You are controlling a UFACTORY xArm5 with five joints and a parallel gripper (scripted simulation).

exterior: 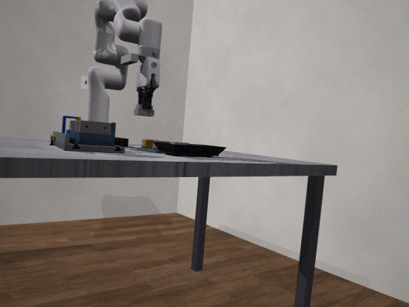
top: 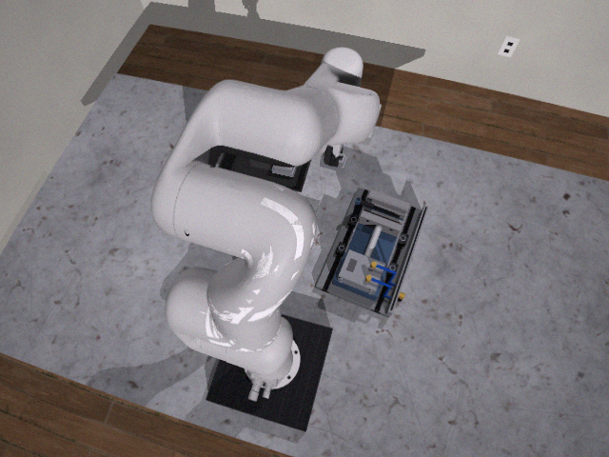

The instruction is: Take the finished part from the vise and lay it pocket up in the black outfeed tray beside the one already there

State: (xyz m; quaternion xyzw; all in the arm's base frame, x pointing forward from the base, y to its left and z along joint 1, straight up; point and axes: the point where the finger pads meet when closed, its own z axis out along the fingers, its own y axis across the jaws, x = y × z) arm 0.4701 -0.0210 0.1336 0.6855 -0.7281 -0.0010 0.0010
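My gripper [exterior: 145, 106] is shut on the finished part [exterior: 144, 111], a small light grey block, and holds it high above the table, between the vise and the tray. From above, the gripper [top: 334, 158] shows just below the white wrist; the part itself is hard to make out there. The vise [top: 371, 250] is blue and grey with yellow fittings; the gap between its jaws holds no block. It also shows in the side view [exterior: 87, 135]. The black outfeed tray [exterior: 188, 148] lies low on the table. From above the tray [top: 255, 169] is mostly hidden under my arm, with a grey block [top: 284, 170] inside.
A yellow object [exterior: 147, 143] sits on the table behind the tray's left end, beside a thin blue strip. My arm's base stands on a black plate [top: 275, 373]. The plain blocks are hidden from both views.
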